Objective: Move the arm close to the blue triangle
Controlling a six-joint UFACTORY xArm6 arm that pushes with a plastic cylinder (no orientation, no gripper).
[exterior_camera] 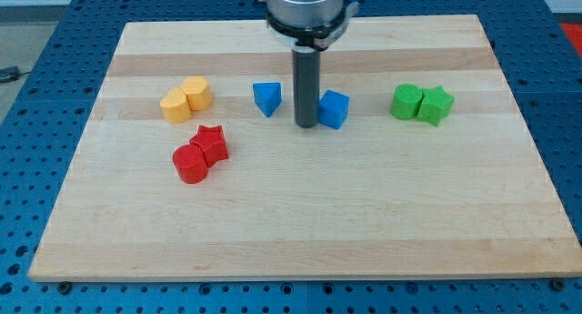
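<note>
The blue triangle (266,98) lies on the wooden board (300,214), left of centre near the view's top. My tip (306,126) stands a short way to its right, apart from it. A blue cube (334,109) sits just right of the rod, touching or nearly touching it. The rod comes down from the arm's head (305,9) at the view's top.
Two yellow blocks (186,98) sit together at the left. A red star (211,143) and a red cylinder (191,163) touch below them. A green cylinder (407,102) and a green star (436,105) sit together at the right.
</note>
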